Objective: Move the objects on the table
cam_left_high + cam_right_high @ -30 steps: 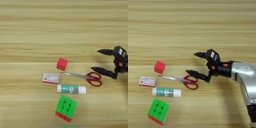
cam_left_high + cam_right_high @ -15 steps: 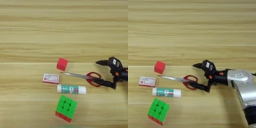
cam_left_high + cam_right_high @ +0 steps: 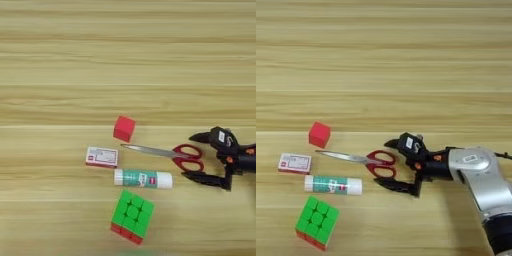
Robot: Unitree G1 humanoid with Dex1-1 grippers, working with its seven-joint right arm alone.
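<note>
Lying flat on the table (image 3: 60, 60), the scissors (image 3: 167, 153) have their red handle loops between the spread, empty jaws of the gripper (image 3: 388, 162), blades pointing away toward the red cube (image 3: 124, 128). A clean pick likely means closing squarely on both loops. The glue stick (image 3: 143, 178) lies just beyond the lower finger, so that finger should stay clear of it.
</note>
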